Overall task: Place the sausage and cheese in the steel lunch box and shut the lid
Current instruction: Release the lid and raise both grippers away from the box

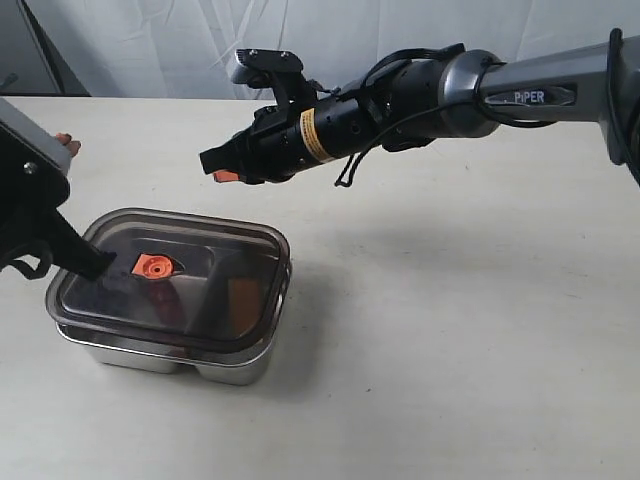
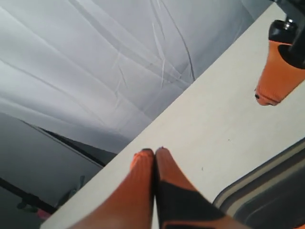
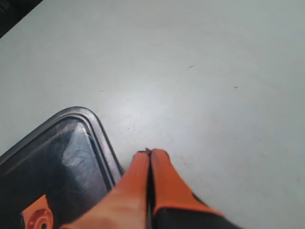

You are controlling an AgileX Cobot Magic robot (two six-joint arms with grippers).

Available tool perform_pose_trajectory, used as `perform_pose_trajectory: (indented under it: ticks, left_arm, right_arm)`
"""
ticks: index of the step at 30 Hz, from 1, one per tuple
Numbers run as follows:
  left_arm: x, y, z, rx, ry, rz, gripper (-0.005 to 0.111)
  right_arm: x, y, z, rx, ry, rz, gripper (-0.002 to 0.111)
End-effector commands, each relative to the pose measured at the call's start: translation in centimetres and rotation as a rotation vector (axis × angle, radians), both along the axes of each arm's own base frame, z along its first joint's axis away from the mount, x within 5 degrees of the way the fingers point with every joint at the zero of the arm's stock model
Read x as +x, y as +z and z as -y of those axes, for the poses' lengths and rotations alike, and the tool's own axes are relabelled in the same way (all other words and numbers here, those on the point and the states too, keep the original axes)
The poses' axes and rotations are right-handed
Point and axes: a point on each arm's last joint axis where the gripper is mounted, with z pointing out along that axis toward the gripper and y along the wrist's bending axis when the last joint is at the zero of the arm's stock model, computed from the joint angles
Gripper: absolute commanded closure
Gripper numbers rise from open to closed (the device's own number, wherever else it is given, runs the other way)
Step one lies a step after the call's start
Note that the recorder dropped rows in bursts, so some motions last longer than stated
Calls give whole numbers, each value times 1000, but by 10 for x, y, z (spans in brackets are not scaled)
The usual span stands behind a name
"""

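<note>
Resting on the shiny steel box (image 1: 160, 358), the smoky lid (image 1: 225, 262) shows its orange valve (image 1: 152, 266); left jaws and right jaws are both pinched together, empty.

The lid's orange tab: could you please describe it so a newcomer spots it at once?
On the table, left in the exterior view, stands the lunch box under its dark lid. The tab sits near the lid's middle: small, round, bright orange, unlike the dull shapes beneath.

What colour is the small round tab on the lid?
Orange; the tab on the dark lid shows best in the exterior view.
</note>
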Motion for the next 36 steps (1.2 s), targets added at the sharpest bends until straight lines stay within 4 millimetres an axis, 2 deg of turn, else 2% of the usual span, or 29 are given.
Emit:
perform_pose_trajectory:
  ticks: [1,6,12,16,20,24,30,36]
  left_arm:
    - [6,12,-2,-191,92,2,107]
    - [17,21,-5,-352,115,-96,107]
    - [31,27,-19,-526,216,-157,107]
    - [49,27,-15,-600,171,-243,107]
    - [72,18,-13,-717,184,-339,107]
    - [91,5,-19,-746,223,-393,107]
    - [120,-13,-39,-773,322,-424,107]
    - [142,-30,-44,-839,310,-500,107]
  right_arm:
    - [2,1,2,-3,-13,9,109]
    - [1,1,1,8,-11,-13,109]
    - [1,1,1,13,-16,-26,109]
    - [-1,2,0,23,0,-42,109]
    - [0,1,1,23,-17,-48,109]
    - [7,1,7,22,-86,-64,109]
    - [26,0,35,36,-191,-103,109]
    - [34,-2,55,54,-201,-134,109]
